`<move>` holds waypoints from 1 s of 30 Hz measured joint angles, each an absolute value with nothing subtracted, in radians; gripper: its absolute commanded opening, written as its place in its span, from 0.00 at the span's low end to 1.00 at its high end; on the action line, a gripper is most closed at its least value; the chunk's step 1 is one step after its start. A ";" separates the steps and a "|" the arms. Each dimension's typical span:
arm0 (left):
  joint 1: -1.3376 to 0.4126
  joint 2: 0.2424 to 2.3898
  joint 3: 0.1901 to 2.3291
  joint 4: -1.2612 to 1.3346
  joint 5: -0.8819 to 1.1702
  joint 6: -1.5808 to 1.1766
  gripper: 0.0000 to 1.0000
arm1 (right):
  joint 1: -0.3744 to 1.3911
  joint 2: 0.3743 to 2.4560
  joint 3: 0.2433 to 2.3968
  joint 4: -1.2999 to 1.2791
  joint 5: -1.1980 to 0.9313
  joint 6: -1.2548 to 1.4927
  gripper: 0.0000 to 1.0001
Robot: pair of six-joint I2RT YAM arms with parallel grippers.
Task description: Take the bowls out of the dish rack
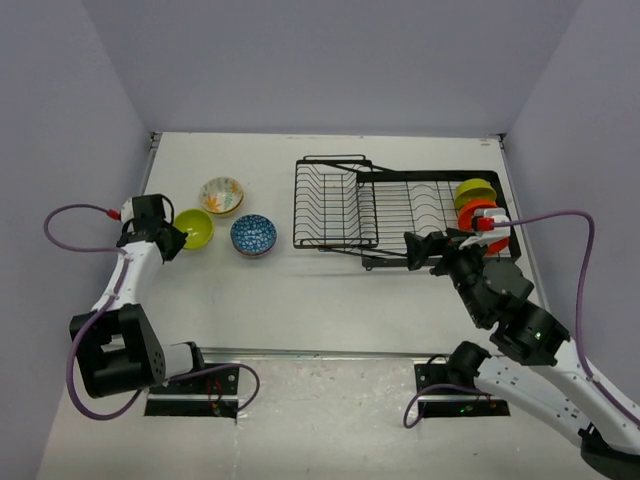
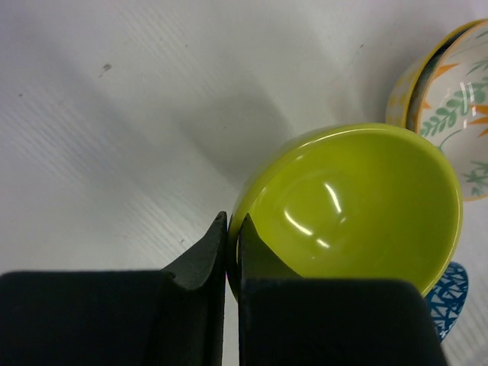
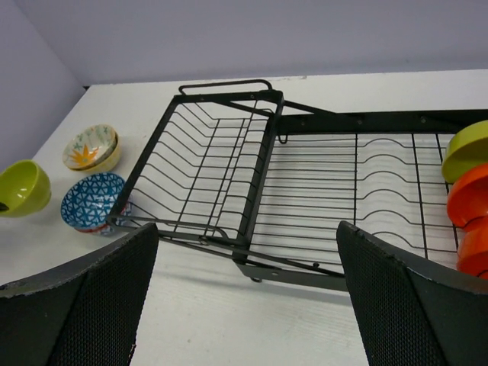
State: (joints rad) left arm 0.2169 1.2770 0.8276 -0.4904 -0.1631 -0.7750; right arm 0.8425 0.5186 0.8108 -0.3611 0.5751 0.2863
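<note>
The left claw (image 2: 232, 252) is pinching the rim of the lime green bowl (image 2: 358, 206), which is held above the desk (image 1: 300, 290) left of the dish rack (image 1: 340, 205). The right claw (image 3: 248, 229) is hovering spread wide at the rack's near edge. The rack's remaining bowls (image 1: 481, 214) are standing at its right end. If the left claw pulls away unopened, it is risking tipping the green bowl.

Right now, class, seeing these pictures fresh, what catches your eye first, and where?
The big black dish rack sits right of centre, with an orange bowl and a lime bowl on edge at its right end. At the left, the left hand pinches the rim of a green bowl beside a floral bowl and a blue bowl.
</note>
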 measured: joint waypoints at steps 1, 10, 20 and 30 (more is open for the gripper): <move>0.217 1.279 0.818 -0.459 -0.163 -0.785 0.00 | 0.836 0.505 0.799 -0.361 0.572 0.298 0.99; 0.217 1.298 0.686 -0.330 -0.163 -0.831 0.00 | 0.828 0.502 0.775 -0.358 0.559 0.332 0.99; 0.217 1.299 0.678 -0.290 -0.146 -0.806 0.35 | 0.774 0.535 0.775 -0.354 0.554 0.361 0.99; 0.217 1.201 0.702 -0.360 -0.115 -0.767 1.00 | 0.566 0.564 0.774 -0.350 0.474 0.424 0.99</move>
